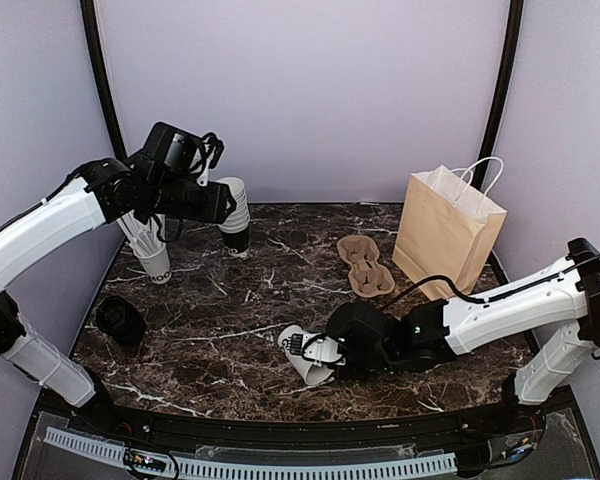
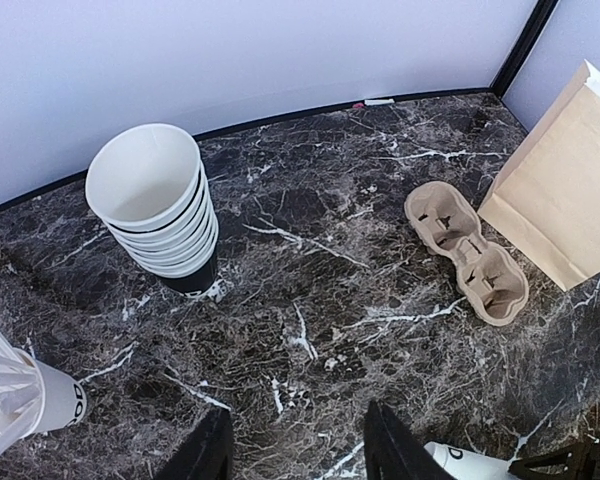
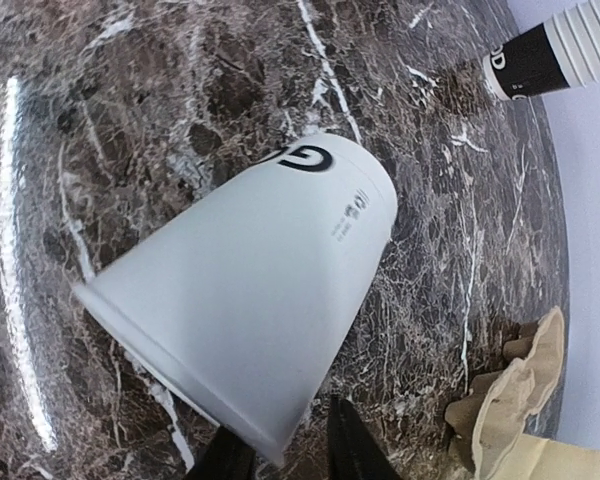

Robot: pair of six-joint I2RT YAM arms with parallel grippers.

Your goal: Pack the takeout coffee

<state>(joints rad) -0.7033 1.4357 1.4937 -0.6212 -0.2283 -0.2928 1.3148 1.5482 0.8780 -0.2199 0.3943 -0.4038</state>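
Note:
No takeout coffee shows in any view. A lidless white paper cup lies on its side on the marble table near the front centre. My right gripper is low at the cup's rim. Its jaws stand narrowly open astride the rim wall, with a small gap between one finger and the wall. My left gripper hangs open above the back left of the table, with only bare marble between its fingers. The fallen cup peeks in at the bottom right of the left wrist view.
A brown paper bag stands at the back right, with a cardboard cup carrier beside it. A stack of lidless cups, a cup of white sticks and a black pile sit on the left.

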